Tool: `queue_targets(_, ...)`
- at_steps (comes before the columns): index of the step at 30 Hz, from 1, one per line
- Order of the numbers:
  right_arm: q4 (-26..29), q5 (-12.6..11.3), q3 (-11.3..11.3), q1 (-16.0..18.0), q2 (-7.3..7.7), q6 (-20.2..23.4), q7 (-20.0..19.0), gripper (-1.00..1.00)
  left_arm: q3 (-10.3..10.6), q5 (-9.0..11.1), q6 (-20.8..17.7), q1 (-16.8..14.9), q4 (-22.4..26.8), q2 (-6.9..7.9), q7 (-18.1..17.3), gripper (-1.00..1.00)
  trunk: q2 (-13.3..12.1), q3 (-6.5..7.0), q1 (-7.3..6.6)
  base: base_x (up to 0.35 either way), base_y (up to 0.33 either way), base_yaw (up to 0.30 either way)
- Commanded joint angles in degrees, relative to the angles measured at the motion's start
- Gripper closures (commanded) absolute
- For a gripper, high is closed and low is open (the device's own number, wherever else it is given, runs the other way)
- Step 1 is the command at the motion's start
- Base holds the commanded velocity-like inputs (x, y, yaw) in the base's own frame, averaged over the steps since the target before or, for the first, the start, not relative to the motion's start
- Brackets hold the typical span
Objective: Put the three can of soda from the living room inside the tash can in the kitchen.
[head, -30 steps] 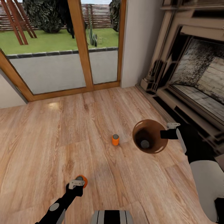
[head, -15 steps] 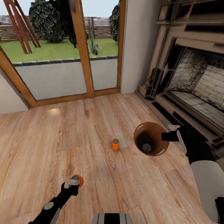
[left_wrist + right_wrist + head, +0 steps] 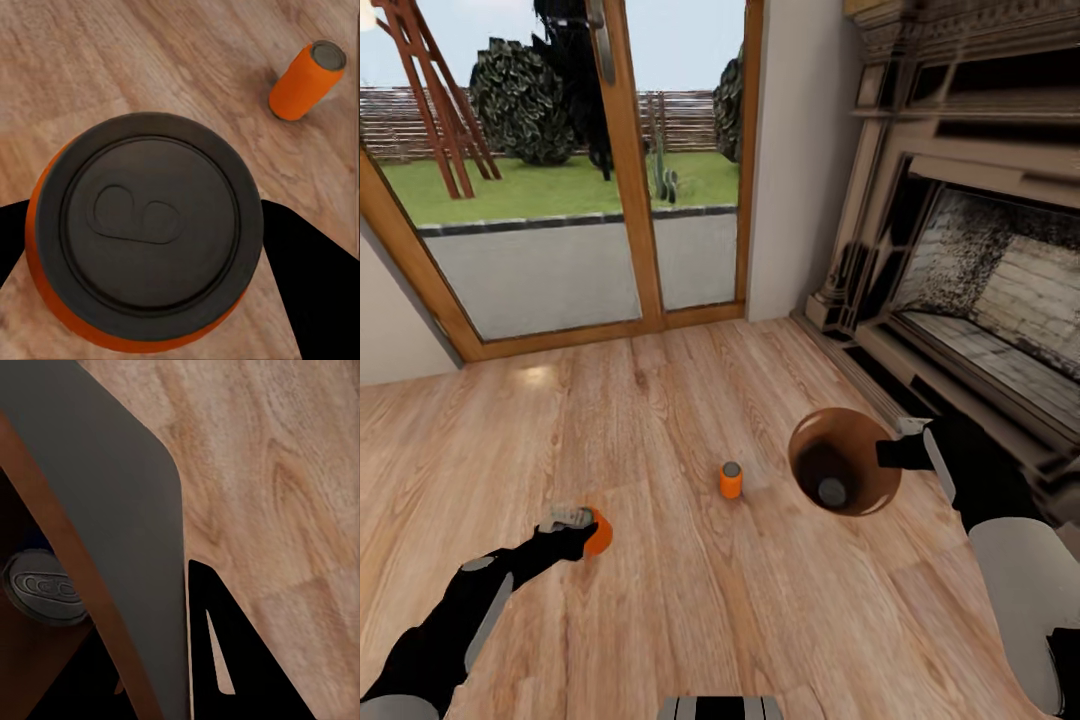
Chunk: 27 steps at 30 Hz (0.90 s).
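Our left gripper (image 3: 572,520), clamped on an orange soda can (image 3: 597,531), has swung outward. Right gripper (image 3: 905,452) pinches the copper-brown pail (image 3: 845,461), one can inside (image 3: 831,491). Third can (image 3: 731,480) stands on the floor between; the carried one goes in next.

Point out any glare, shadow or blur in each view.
Head view: a pale glare patch on the plank floor near the glass doors; the trash can interior is dark. Left wrist view: the held soda can looms large and soft. Right wrist view: the pail wall is shadowed.
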<state>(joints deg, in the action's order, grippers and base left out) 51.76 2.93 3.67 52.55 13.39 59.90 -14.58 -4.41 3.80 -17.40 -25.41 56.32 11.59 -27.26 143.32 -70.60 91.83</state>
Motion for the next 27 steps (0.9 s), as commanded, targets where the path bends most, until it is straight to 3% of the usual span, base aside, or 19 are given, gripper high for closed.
queue_targets(1, -0.02, -1.19, 0.03, 0.02, -0.06, 0.10, -0.15, 1.00, 0.03, -0.09, -1.32, -0.86, 0.35, 0.19, -0.18, 1.00, -0.01, 0.23, -0.02, 0.000, 0.000, 0.000)
queue_targets(7, -3.03, -1.10, 0.01, 0.01, -0.76, 0.10, -0.15, 1.00, 0.10, -0.19, -10.71, -8.79, 1.67, 2.46, -6.99, 1.00, -0.48, 1.51, -0.37, 0.000, 0.000, 0.000)
queue_targets(10, -4.49, -1.09, 0.02, 0.01, -1.11, 0.10, -0.12, 1.00, 0.10, 0.02, -13.04, -10.68, 1.80, 3.74, -9.24, 1.00, -1.68, 2.05, -1.03, 0.000, 0.000, 0.000)
queue_targets(15, -6.22, -1.06, 0.08, 0.01, -1.10, 0.10, -0.10, 1.00, 0.10, -0.01, -14.01, -11.66, 1.57, 4.81, -11.29, 1.00, -3.69, 2.95, -2.13, 0.000, 0.000, 0.000)
queue_targets(27, -12.82, -0.80, 0.24, -0.07, -0.57, 0.10, -0.01, 1.00, 0.10, -0.16, -14.30, -12.03, 1.53, 5.34, -12.87, 1.00, -8.50, 5.10, -4.77, 0.000, 0.000, 0.000)
